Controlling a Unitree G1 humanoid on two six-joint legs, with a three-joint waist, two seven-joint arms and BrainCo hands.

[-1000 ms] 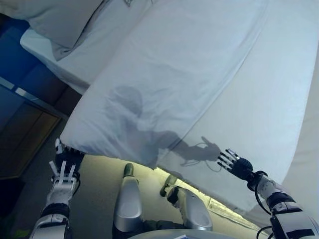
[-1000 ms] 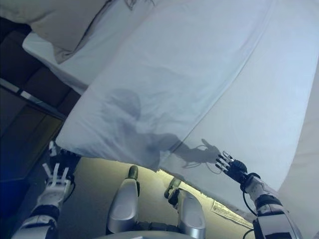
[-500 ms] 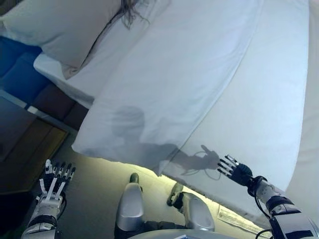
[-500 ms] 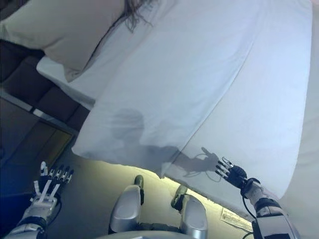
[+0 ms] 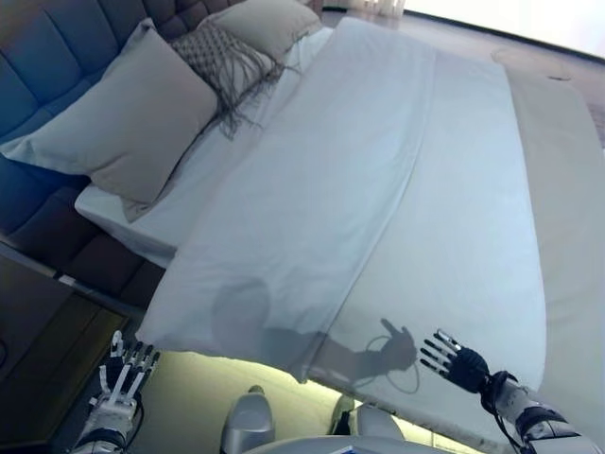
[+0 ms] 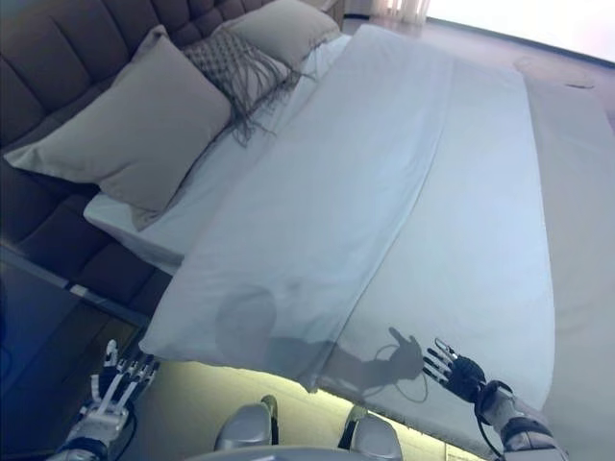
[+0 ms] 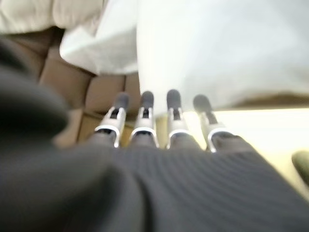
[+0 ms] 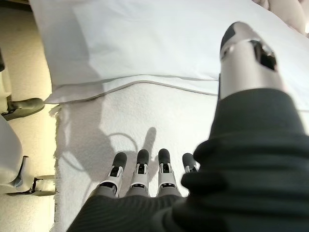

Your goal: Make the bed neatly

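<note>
Both robot hands are released and grasp nothing: our right robot hand (image 5: pixel 456 360) hovers over the bed (image 5: pixel 473 236), our left robot hand (image 5: pixel 121 378) hangs beside it. We judge the folded duvet (image 5: pixel 312 189) wants gripping at its near corner and drawing evenly across.

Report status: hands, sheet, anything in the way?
Both hands open, empty: left hand off the bed's edge, right hand over the mattress. Sheet lies flat. Nothing in the way.
</note>
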